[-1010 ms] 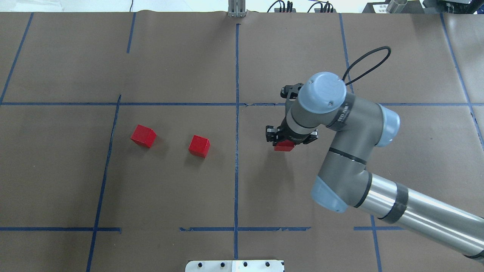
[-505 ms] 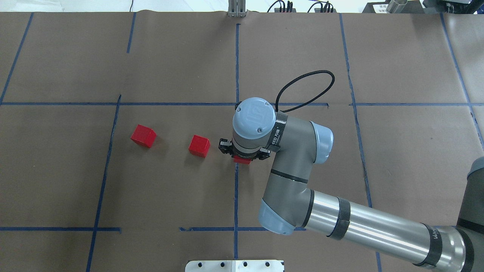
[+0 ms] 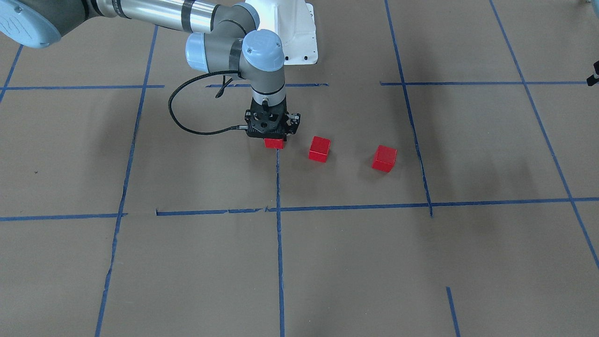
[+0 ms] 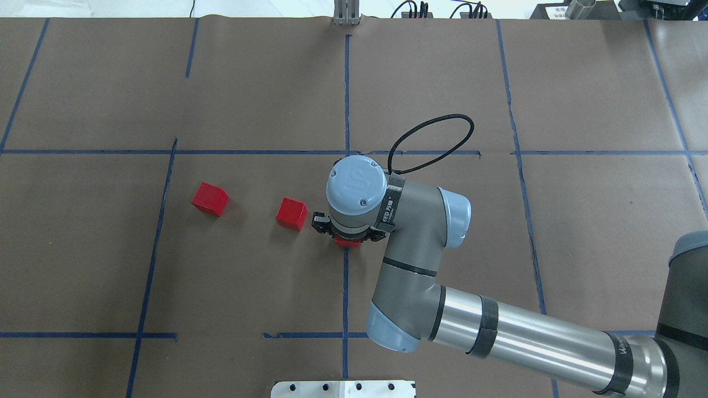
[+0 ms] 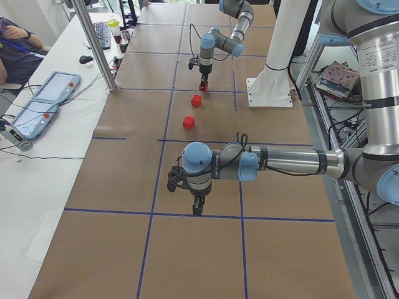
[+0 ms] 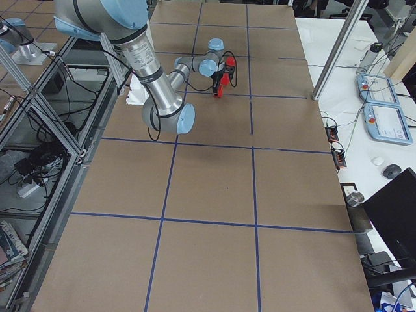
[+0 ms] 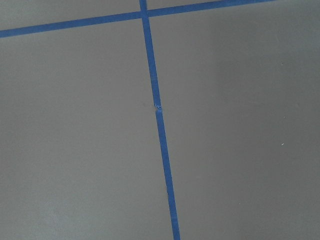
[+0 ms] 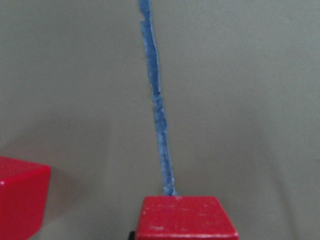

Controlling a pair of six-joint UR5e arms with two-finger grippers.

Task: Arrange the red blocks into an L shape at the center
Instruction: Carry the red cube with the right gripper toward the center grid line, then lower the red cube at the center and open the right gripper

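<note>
Overhead exterior shows my right gripper (image 4: 347, 238) clamped on one red block (image 4: 348, 244) over the blue tape line (image 4: 345, 287) of the center cell (image 4: 249, 276), with a second block (image 4: 291, 213) near and a third block (image 4: 210, 199) farther left; I judge these light, rigid, matte cubes, best pinched across opposite flat faces, and I cannot tell my left gripper's opening.

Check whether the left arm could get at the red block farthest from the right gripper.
Probably yes: the outer red block lies alone on bare paper, nothing over it. The right gripper, shut on the held block, is well aside. The left gripper must travel, though.
</note>
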